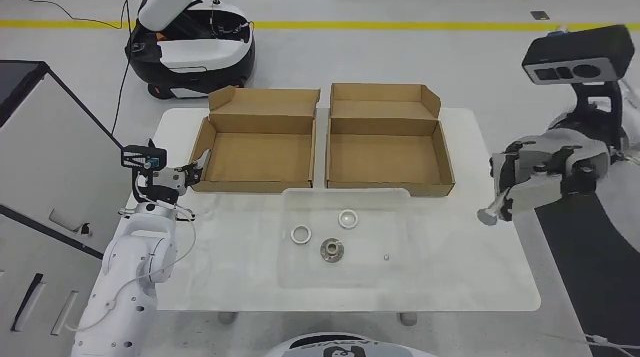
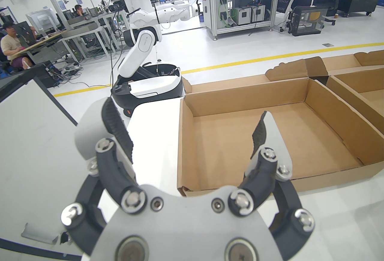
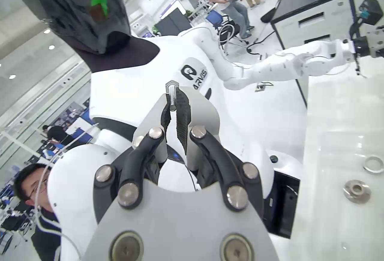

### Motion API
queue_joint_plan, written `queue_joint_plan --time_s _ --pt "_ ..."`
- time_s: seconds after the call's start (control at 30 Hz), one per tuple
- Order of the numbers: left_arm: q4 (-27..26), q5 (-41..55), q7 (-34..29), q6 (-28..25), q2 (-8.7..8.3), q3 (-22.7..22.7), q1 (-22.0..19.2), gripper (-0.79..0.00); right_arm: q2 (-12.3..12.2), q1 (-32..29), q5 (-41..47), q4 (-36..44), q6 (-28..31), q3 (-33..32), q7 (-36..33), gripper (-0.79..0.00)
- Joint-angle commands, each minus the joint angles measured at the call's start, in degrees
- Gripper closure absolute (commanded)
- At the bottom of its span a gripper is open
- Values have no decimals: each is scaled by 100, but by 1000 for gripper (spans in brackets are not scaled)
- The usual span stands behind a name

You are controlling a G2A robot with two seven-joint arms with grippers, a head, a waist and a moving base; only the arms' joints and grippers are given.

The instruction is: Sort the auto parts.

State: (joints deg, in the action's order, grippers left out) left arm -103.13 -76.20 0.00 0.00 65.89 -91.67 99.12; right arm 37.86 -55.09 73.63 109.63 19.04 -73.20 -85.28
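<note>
My right gripper is shut on a small steel bolt, whose hex head sticks out past the fingertips. In the top view this gripper hangs above the table's right edge, beside the right cardboard box. My left gripper stands open with nothing in it, at the near left corner of the left cardboard box; the top view shows it there too. Both boxes hold nothing. A white ring, a second ring and a metal flange lie on the clear tray.
A tiny part lies at the tray's right side. The ring and flange also show in the right wrist view. Another white robot stands behind the table. A grey cabinet flanks the table's left side.
</note>
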Motion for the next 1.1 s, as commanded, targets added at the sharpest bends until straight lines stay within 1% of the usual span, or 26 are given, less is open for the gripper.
queue_joint_plan --time_s 0.0,0.1,0.17,0.6,0.67,0.8,1.07 --pt "0 0 0 0 0 0 0 -785 139 18 77 -73 -174 -88 -174 0" --pt "0 0 0 0 0 0 0 -785 333 28 -32 -83 -273 -111 -272 0" --pt "0 0 0 0 0 0 0 -785 400 34 -202 -89 -273 -72 -272 0" --pt "0 0 0 0 0 0 0 -785 400 34 -202 -89 -273 -72 -272 0" --pt "0 0 0 0 0 0 0 -785 426 -76 -102 19 -448 12 -66 0" --pt "0 0 0 0 0 0 0 -785 513 -139 291 84 -802 285 47 0" --pt "0 0 0 0 0 0 0 -785 746 69 772 -51 -1313 935 196 0"
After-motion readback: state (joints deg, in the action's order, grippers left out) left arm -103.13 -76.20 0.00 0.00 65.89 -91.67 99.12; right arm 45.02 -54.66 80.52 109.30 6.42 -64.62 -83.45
